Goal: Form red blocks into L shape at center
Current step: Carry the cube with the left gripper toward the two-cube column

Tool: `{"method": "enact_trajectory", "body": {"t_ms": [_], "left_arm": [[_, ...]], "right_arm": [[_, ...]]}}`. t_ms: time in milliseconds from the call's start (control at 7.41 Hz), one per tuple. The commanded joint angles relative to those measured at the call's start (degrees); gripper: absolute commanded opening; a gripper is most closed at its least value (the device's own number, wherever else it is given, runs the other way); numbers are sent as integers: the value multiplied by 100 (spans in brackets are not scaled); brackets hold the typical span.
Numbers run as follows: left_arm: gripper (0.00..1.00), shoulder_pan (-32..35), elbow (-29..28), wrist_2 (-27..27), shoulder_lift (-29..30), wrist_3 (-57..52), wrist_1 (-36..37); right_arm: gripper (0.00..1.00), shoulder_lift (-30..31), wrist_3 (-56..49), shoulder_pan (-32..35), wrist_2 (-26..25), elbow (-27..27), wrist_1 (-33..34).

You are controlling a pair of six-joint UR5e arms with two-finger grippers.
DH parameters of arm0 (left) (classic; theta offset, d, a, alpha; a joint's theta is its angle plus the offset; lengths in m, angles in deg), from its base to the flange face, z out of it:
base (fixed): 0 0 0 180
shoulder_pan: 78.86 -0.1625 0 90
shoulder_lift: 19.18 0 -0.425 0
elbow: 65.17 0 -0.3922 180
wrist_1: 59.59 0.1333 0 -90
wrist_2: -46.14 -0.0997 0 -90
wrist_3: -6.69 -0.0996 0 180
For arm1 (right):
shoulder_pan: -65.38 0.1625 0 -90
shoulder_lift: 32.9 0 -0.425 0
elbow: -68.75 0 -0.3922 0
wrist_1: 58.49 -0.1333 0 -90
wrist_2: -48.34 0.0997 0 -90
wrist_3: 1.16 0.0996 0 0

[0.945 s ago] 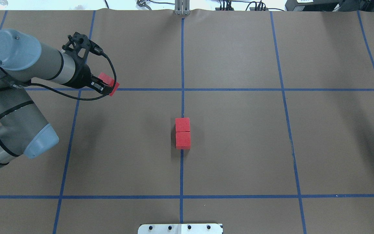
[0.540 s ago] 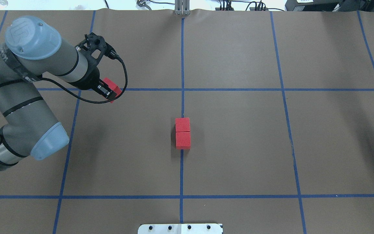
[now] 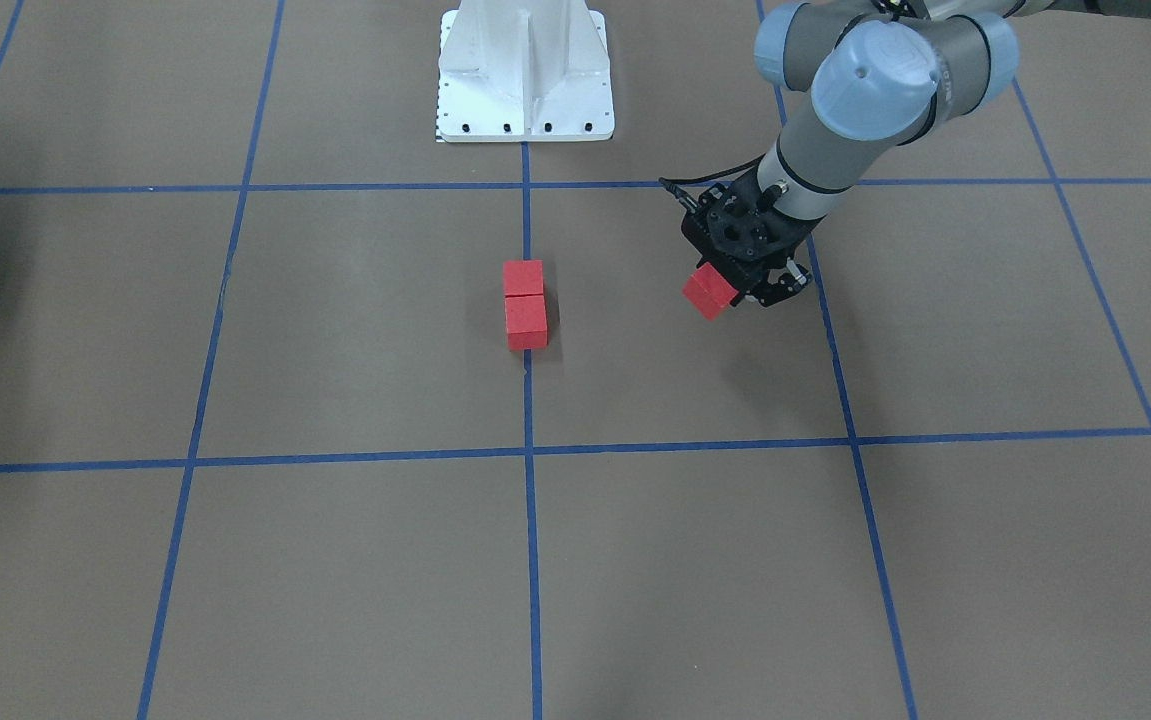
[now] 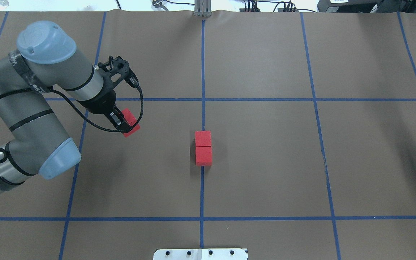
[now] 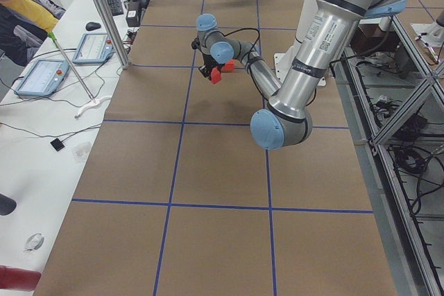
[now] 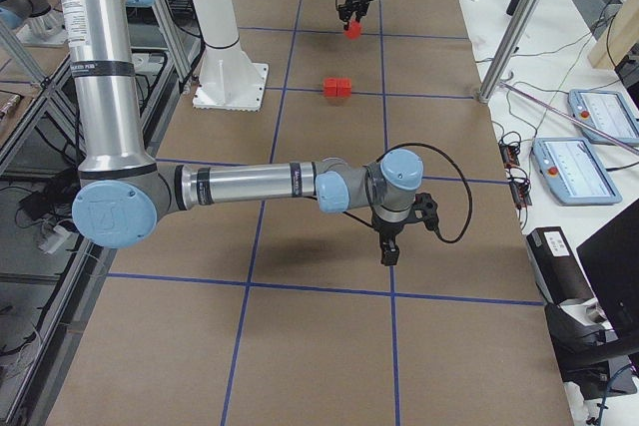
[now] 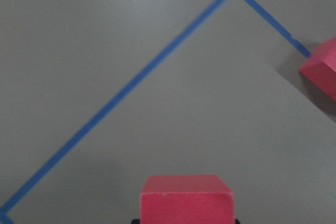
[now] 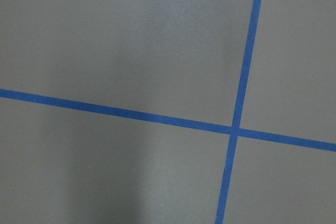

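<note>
— What has the left end effector (image 4: 124, 122) got?
— It is clamped on one red block (image 4: 132, 121), a finger on each of two opposite sides. The block hangs clear of the bench (image 4: 265, 169), turned cornerwise to the tape grid, and its shadow falls on the brown surface below. In the wrist view the block (image 7: 186, 199) fills the bottom middle.

— And the other two blocks?
— They lie well apart from that end effector, off to its right and a little nearer the robot's base. The far block (image 4: 203, 138) and the near block (image 4: 203, 156) touch face to face, in a row along the middle tape line (image 4: 202, 72). They sit on the line, slightly over to its right. One of them shows at the right edge of the left wrist view.

— So there is no L?
— Not yet, only a straight pair at the center.

— What about the right end effector (image 6: 388, 249)?
— It hangs low over bare bench, far from all three blocks, close to a tape crossing (image 8: 233, 128). Whether its fingers are wide or narrow I cannot tell.
</note>
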Motion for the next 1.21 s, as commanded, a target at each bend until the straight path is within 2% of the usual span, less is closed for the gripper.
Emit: {"method": "enact_trajectory", "body": {"t_ms": [0, 135, 405, 675, 1080], "left_arm": [[0, -175, -115, 329, 189, -849, -8], [0, -175, -116, 33, 285, -1524, -26], [0, -472, -125, -967, 470, -1925, -375], [0, -894, -177, -2074, 575, -2836, -562], [0, -1124, -1010, -2115, 1031, -2806, -571]], "right_arm": [[100, 13, -1, 1, 0, 1, 0], [99, 14, -1, 1, 0, 1, 0], [99, 31, 8, 1, 0, -7, 0], [99, 31, 8, 10, 0, -7, 0], [99, 58, 17, 19, 0, -7, 0]]}}
